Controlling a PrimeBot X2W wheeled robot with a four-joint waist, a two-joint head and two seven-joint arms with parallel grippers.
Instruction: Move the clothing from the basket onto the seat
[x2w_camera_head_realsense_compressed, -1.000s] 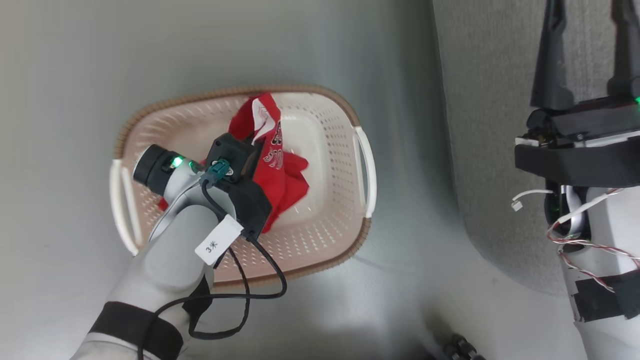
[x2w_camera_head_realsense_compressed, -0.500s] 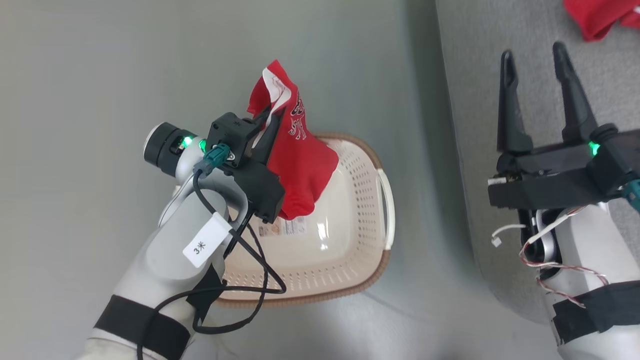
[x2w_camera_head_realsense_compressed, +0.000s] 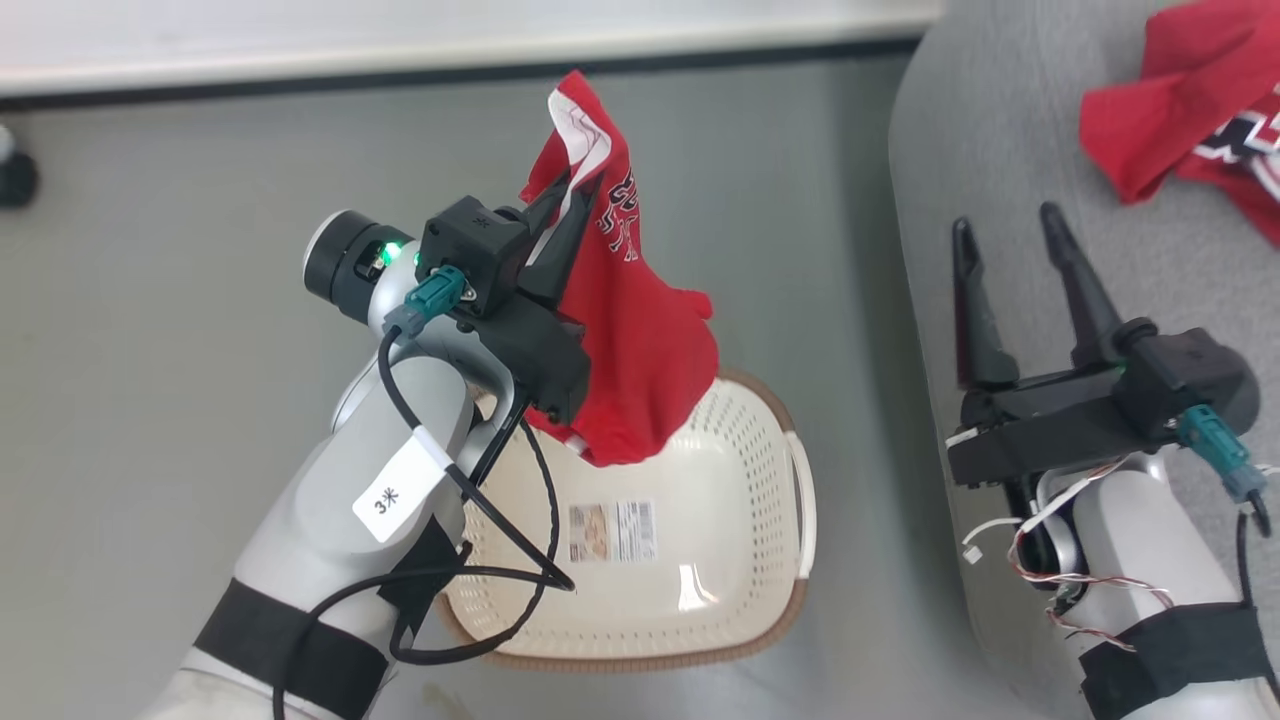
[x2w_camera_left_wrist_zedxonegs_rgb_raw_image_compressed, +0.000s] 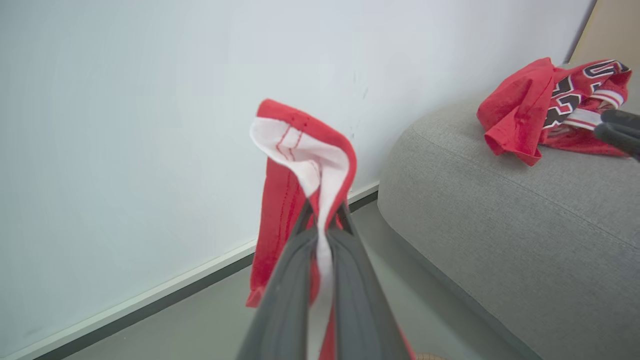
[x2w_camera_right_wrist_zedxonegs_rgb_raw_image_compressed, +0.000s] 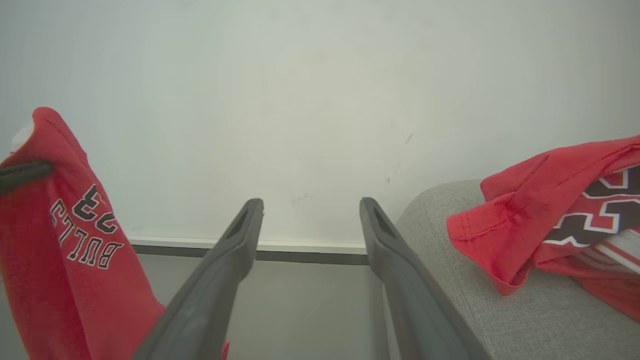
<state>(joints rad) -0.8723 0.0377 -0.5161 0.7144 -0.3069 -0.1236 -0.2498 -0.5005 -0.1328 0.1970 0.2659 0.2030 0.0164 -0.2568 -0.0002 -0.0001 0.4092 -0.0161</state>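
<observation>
Now the left end effector (x2w_camera_head_realsense_compressed: 562, 200) is clamped on the white-trimmed edge of a red garment (x2w_camera_head_realsense_compressed: 640, 340). The garment hangs over the basket (x2w_camera_head_realsense_compressed: 740, 560) rim at 12 o'clock, higher than 0.5 s ago. Right end effector (x2w_camera_head_realsense_compressed: 1005, 225) open, empty, over the seat (x2w_camera_head_realsense_compressed: 1000, 140) at 3 o'clock. A second garment (x2w_camera_head_realsense_compressed: 1180, 120) lies on it at 1 o'clock.

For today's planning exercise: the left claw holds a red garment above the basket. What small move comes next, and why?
Probably carry the left claw rightward toward the seat: it is shut on the red garment, which hangs clear above the basket but not yet over it.
</observation>
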